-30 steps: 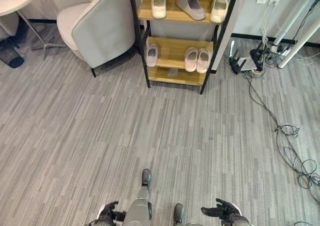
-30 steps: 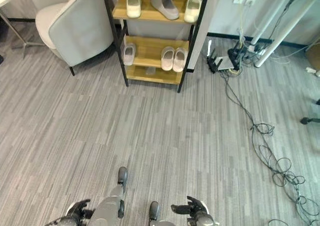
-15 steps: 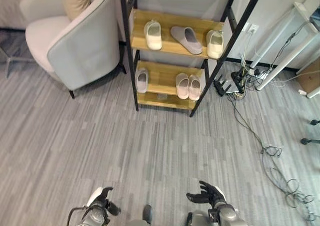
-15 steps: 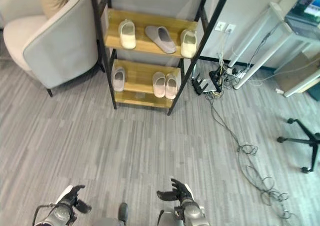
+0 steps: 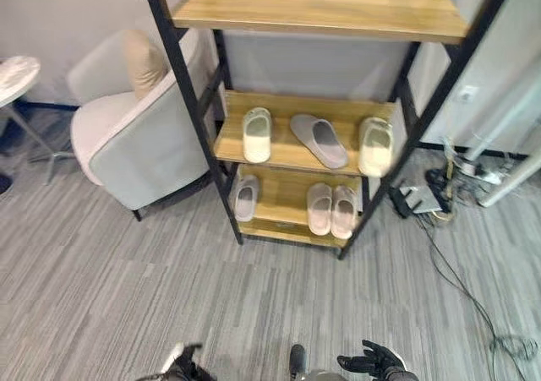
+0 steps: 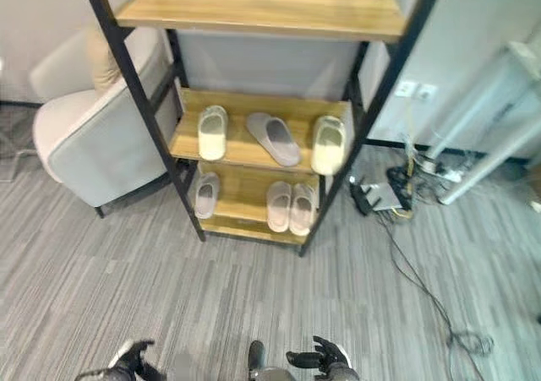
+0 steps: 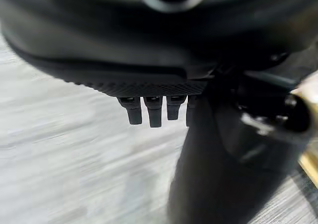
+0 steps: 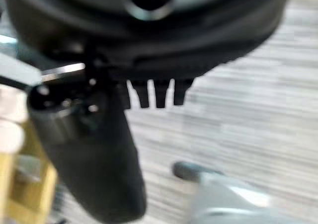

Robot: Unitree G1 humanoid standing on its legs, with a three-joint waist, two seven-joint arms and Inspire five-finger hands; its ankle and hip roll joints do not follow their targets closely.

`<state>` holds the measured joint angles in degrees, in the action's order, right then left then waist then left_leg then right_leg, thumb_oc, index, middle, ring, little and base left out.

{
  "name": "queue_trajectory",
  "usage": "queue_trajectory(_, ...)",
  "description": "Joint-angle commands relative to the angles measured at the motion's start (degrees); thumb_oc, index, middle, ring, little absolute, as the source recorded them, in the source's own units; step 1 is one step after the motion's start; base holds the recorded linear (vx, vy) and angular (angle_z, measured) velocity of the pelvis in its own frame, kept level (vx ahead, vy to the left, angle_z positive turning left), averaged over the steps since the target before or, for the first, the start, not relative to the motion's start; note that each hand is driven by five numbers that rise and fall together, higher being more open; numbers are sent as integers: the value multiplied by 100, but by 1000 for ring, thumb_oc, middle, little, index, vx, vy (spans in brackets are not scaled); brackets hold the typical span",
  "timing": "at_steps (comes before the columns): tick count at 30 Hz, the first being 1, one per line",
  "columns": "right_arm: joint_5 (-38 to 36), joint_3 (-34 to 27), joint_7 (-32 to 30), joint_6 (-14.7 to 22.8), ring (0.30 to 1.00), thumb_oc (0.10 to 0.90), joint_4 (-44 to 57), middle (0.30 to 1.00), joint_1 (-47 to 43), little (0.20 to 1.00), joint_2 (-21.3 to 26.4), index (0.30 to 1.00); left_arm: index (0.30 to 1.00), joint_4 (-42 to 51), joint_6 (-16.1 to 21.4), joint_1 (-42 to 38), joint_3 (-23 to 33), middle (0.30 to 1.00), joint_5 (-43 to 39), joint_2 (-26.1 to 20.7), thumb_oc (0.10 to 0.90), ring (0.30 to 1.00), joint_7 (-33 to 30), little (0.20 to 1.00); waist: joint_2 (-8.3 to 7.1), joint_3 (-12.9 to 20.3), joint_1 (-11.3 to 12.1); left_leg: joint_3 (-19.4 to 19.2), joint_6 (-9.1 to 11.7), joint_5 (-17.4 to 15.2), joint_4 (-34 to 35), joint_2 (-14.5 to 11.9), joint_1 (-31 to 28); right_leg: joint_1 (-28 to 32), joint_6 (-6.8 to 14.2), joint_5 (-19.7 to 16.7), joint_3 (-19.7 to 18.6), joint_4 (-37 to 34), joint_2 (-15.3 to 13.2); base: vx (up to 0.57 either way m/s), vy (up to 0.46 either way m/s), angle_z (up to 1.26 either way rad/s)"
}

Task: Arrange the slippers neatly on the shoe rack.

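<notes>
The grey slipper (image 5: 319, 139) lies crooked on the shoe rack (image 5: 292, 155); it looks soft and light, so grab its heel. Both the left robot hand (image 7: 149, 110) and the right robot hand (image 5: 372, 363) hang open and empty

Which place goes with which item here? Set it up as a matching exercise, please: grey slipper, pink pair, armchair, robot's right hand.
1 grey slipper
2 pink pair
3 armchair
4 right hand

a lowest shelf of the rack, right side
b bottom edge of the view, holding nothing
c middle shelf, lying askew between two cream slippers
d on the floor, left of the rack

Pairs: 1-c, 2-a, 3-d, 4-b
</notes>
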<state>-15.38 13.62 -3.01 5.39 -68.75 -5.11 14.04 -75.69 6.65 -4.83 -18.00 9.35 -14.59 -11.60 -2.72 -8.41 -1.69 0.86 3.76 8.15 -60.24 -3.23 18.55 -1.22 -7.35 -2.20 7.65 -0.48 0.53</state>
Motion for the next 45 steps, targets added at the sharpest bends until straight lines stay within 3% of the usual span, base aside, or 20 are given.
queue_trajectory(1, -177, 116, -288, 169, 900, 800, 141, 900, -478, 900, 204, 900, 900, 202, 103, -250, -479, 900, 176, 122, 800, 900, 79, 900, -29, -277, 14, -234, 24, -866, 2273, -276, -821, 195, 915, 348, -287, -44, -409, 305, -25, -37)
queue_trajectory(2, -201, 98, -167, 255, 900, 800, 218, 900, -192, 900, 239, 900, 900, 227, 95, -220, -404, 900, 188, 122, 800, 900, 41, 900, -18, -256, 21, -291, 6, -949, 2710, -233, -812, 284, 965, 416, -279, -57, -405, 280, 83, -21)
queue_trajectory(4, -369, 48, 80, 337, 900, 800, 220, 900, 167, 900, 283, 900, 900, 132, 91, -136, -266, 900, 65, 87, 800, 900, -6, 900, 26, -254, 88, -257, 50, -927, 4417, -241, -737, 498, 1061, 649, -270, -76, -319, 335, 115, -16)
queue_trajectory(5, -370, 50, 81, 338, 900, 800, 222, 900, 174, 900, 285, 900, 900, 131, 92, -131, -268, 900, 65, 89, 800, 900, -7, 900, 11, -272, 90, -267, 50, -909, 4476, -225, -800, 533, 1063, 661, -272, -80, -336, 200, 83, -24)
queue_trajectory(7, -328, 82, 60, 309, 900, 800, 194, 900, 122, 900, 325, 900, 900, 103, 72, -194, -286, 900, 77, 33, 800, 900, 27, 900, 64, -283, 219, -103, 125, -388, 5333, -256, -614, 807, 1099, 796, -256, -147, -245, 243, 96, -28)
queue_trajectory(9, -281, 77, 77, 339, 900, 800, 288, 900, 128, 900, 284, 900, 900, -17, 62, -134, -201, 900, 68, 0, 800, 900, 71, 900, 65, -174, 288, 205, 111, -311, 5769, -129, -766, 881, 1155, 869, -369, -77, -221, 280, 188, -18)
queue_trajectory(15, -162, 169, 114, 411, 900, 800, 786, 900, 144, 900, 176, 900, 900, -348, -74, 25, 119, 900, 60, -73, 800, 900, 115, 900, -104, 106, 251, 91, -55, -520, 5895, 34, -1120, 811, 1325, 789, -574, 22, -442, 175, 202, -17)
queue_trajectory(21, 331, 592, 144, 404, 900, 800, 1578, 900, 116, 900, 83, 900, 900, -94, -49, -113, 240, 900, -105, -193, 800, 900, 40, 900, -238, 225, 239, -80, -268, -820, 5886, 218, -1263, 596, 1545, 633, -754, 82, -649, 83, 177, -6)
queue_trajectory(28, 693, 912, 125, 466, 900, 800, 2206, 900, 30, 900, 59, 900, 900, -3, -49, -197, 151, 900, 10, -218, 800, 900, 5, 900, -265, 126, 210, -170, -413, -1000, 5771, 311, -1254, 246, 1668, 578, -835, 674, -680, 0, 112, -7)
queue_trajectory(29, 849, 1050, 124, 491, 900, 800, 2531, 900, -86, 900, 77, 900, 900, -8, -58, -216, 183, 900, -42, -197, 800, 900, -6, 900, -231, 2, 160, -229, -453, -1006, 5735, 286, -1272, -53, 1813, 306, -814, 1164, -694, -48, 74, -17)
queue_trajectory(31, 988, 1222, 168, 569, 900, 800, 2979, 900, -168, 900, 115, 900, 900, -31, -46, -199, 122, 900, 74, -173, 800, 900, -22, 900, -153, -70, 127, -267, -484, -1055, 5722, 245, -1327, -248, 1841, 263, -721, 1500, -724, -15, 89, -20)
queue_trajectory(35, 1152, 1584, 354, 619, 900, 800, 3653, 900, -215, 900, 193, 900, 900, -79, -27, -170, 4, 900, 289, -99, 800, 900, 40, 900, -119, -75, 78, -317, -455, -1131, 5826, 269, -1573, -423, 1668, 301, -378, 780, -871, 81, -1, -15)
queue_trajectory(39, 1329, 1990, 509, 634, 900, 800, 3872, 900, -356, 900, 185, 900, 900, -75, -22, -252, 106, 900, 137, -49, 800, 900, -32, 900, -157, 7, 84, -263, -426, -1141, 5869, 345, -1656, -170, 1672, 237, -490, 208, -893, 56, -42, 8)
queue_trajectory(45, 1603, 2639, 791, 682, 900, 800, 4599, 900, -641, 900, 293, 900, 900, 1, -10, -212, -94, 900, 243, 198, 800, 900, -41, 900, -115, 211, 216, -168, -339, -1078, 6242, 305, -1971, 311, 1603, 303, -365, -146, -794, 67, -46, 15)
